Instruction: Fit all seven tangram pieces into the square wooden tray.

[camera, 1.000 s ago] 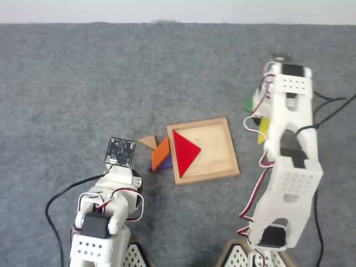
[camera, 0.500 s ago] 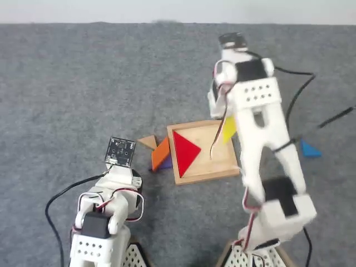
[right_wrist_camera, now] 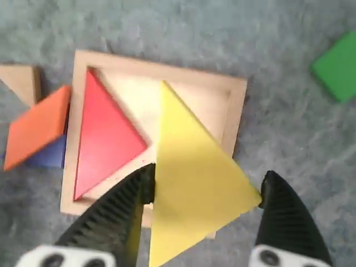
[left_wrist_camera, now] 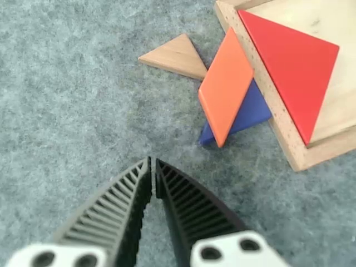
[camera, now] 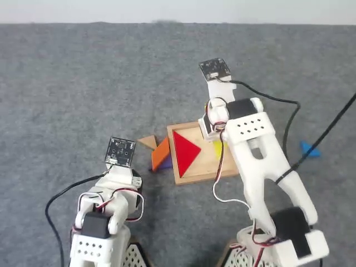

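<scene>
Pinching the yellow triangle (right_wrist_camera: pixel 183 167) in our right pincer (right_wrist_camera: pixel 209 178), we hang over the tray (right_wrist_camera: pixel 236 108), whose bare half lies beside the red triangle (right_wrist_camera: pixel 104 138).

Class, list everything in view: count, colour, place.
tray: 1, pale wood, mid-mat.
red triangle: 1, red, inside tray.
yellow triangle: 1, yellow, held above tray.
parallelogram: 1, orange, beside tray, over blue piece.
covered triangle: 1, blue, partly under parallelogram.
wooden triangle: 1, tan, on mat beside parallelogram.
lone triangle: 1, blue, on mat, away from tray.
square: 1, green, on mat, outside tray.
mat: 1, grey, beneath everything.
left tool: 1, black, shut, above mat.
right tool: 1, black, shut on yellow triangle.
</scene>
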Tool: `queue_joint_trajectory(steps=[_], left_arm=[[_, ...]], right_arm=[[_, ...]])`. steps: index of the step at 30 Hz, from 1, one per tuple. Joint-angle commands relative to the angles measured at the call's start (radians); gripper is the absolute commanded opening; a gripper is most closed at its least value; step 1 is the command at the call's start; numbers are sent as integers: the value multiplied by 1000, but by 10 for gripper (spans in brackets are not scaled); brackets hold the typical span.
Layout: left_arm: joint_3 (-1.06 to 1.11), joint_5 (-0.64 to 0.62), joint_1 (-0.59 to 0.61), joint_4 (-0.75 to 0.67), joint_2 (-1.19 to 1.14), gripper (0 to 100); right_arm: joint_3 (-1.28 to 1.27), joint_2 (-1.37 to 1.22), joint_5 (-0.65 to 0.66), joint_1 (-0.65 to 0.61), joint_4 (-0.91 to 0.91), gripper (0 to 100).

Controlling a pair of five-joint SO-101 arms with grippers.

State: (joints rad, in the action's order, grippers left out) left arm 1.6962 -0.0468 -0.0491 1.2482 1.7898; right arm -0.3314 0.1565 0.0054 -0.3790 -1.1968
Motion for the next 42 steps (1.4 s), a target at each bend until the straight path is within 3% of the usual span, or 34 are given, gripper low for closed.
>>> queue_joint_trajectory(steps=[1,8,13,18,24,30,35,38,42], left_arm=[[-13,-12,-2,6,12,12],[-13,-12,-2,6,12,12],[-13,-12,-2,6,12,12],[-13,-12,-2,6,12,12],[-13,-12,-2,6,12,12],[-13,-12,-2,6,12,12],[-13,-12,-2,6,12,12],[-13,-12,-2,6,12,12],[-13,-12,-2,6,12,12]], right_arm=[[8,-22,17,-16,65,228],[26,-179,9,-105,180,225],[107,-274,-117,-96,179,225],[153,-358,-345,-53,179,224],[207,-377,-736,-62,150,226],[245,-380,-902,-71,84,226],[282,-378,-907,-68,87,227],[313,-386,-835,-71,81,227],[328,-346,-413,-73,36,192]])
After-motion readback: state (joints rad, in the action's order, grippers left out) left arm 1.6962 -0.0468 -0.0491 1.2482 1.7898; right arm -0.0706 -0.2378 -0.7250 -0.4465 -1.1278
